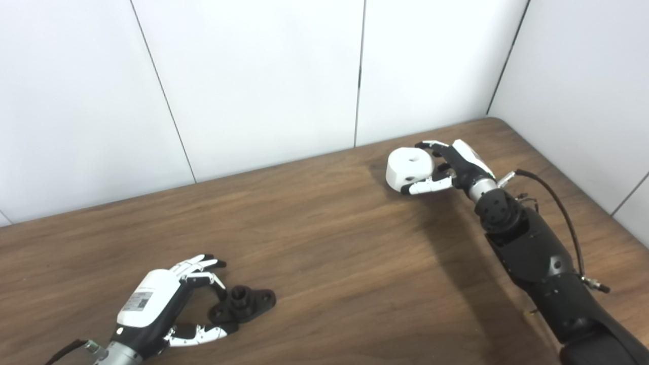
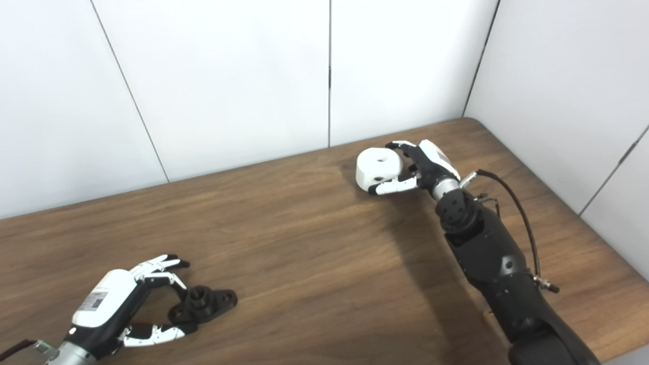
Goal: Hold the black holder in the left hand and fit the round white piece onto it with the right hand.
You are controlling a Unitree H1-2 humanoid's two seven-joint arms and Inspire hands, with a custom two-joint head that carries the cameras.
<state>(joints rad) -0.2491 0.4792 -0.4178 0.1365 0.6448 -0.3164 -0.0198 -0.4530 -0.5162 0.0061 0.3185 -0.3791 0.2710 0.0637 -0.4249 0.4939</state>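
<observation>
We see a tabletop of brown wood grain with a smooth, faintly satin finish. The round white piece looks like matt plastic, smooth on its faces. The black holder looks like matt black plastic too. Each hand, left and right, has glossy white shells over black parts, with a bare metal collar at the wrist. The right forearm is matt black casing, and the wall panels are smooth, matt white.
</observation>
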